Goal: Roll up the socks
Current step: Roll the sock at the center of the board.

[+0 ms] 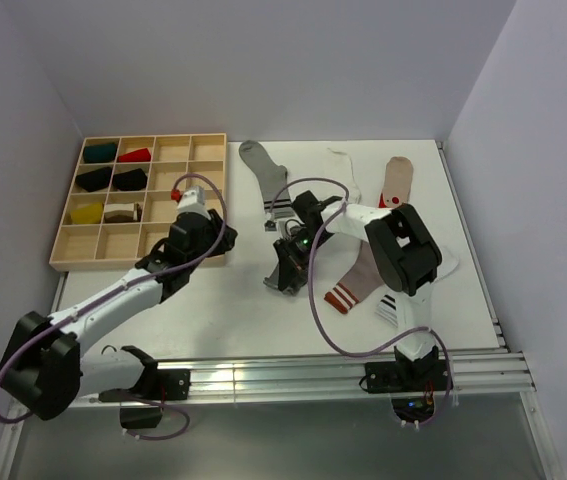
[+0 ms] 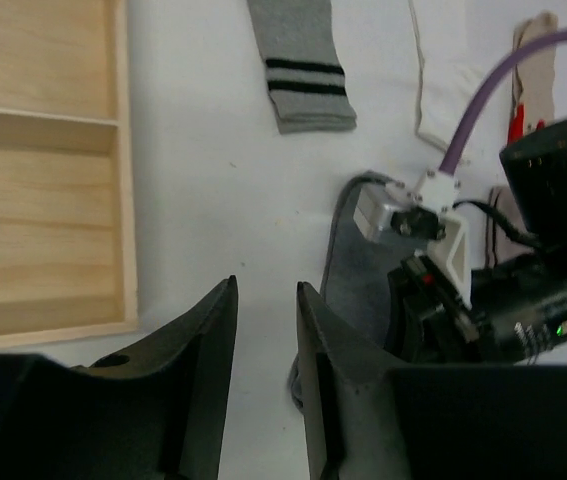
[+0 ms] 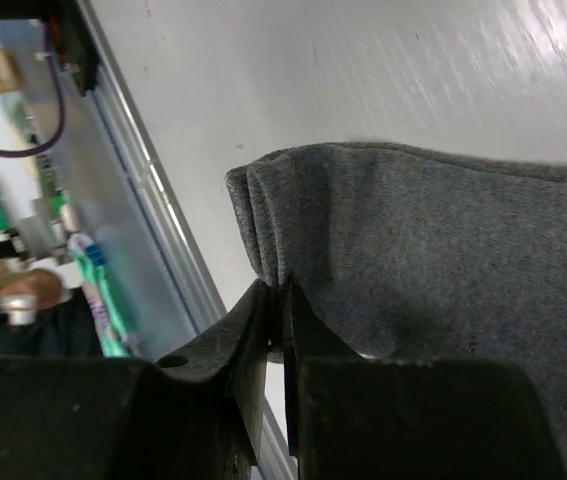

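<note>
My right gripper (image 3: pixel 281 290) is shut on the folded edge of a plain dark grey sock (image 3: pixel 433 250), pinching several layers just above the table near its middle (image 1: pixel 285 272). My left gripper (image 2: pixel 265 310) is partly open with only bare table between its fingers. It stands beside the tray's right edge, left of the dark grey sock (image 2: pixel 358 270). A grey sock with dark cuff stripes (image 1: pixel 260 170) lies flat at the back. A white sock (image 1: pixel 348 165), a taupe sock (image 1: pixel 398 180), a red-white striped taupe sock (image 1: pixel 351 285) and a black-striped white sock (image 1: pixel 388 308) lie to the right.
A wooden compartment tray (image 1: pixel 73 245) sits at the back left with rolled socks in several cells. An aluminium rail (image 1: pixel 293 378) runs along the near table edge. The right arm (image 1: pixel 403 245) reaches over the socks on the right.
</note>
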`<state>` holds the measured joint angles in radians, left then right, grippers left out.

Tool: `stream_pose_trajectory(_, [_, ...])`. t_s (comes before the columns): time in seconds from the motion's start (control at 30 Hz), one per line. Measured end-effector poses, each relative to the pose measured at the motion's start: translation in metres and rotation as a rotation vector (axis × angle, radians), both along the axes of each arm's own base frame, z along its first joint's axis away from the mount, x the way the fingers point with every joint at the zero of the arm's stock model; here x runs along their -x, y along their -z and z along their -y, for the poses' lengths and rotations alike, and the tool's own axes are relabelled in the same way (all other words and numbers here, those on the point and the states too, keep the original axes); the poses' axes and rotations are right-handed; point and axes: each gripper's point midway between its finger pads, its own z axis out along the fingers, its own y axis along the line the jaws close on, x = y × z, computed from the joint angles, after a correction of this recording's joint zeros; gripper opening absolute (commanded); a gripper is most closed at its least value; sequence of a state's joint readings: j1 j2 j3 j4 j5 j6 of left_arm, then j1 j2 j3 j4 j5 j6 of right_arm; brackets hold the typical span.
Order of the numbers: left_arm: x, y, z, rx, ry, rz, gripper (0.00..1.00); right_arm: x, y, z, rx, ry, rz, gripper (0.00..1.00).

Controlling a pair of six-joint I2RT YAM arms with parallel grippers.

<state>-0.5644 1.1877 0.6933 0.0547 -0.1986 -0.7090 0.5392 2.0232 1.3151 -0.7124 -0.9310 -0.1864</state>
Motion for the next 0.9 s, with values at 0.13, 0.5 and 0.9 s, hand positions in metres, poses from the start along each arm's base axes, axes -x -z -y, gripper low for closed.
stream_pose_trajectory(0.13, [0.007, 0.032, 0.021, 0.002, 0.117, -0.011, 0.34, 0.001, 0.009, 0.008, -0.002, 0.016, -0.090, 0.02])
stream_pose_trajectory(0.5, [0.030, 0.061, 0.086, 0.063, 0.454, 0.032, 0.56, 0.003, 0.013, 0.015, -0.005, 0.046, -0.183, 0.01])
stream_pose_trajectory(0.9, [0.057, 0.096, 0.117, 0.090, 0.687, 0.008, 0.56, -0.011, 0.019, 0.031, -0.022, 0.116, -0.256, 0.01])
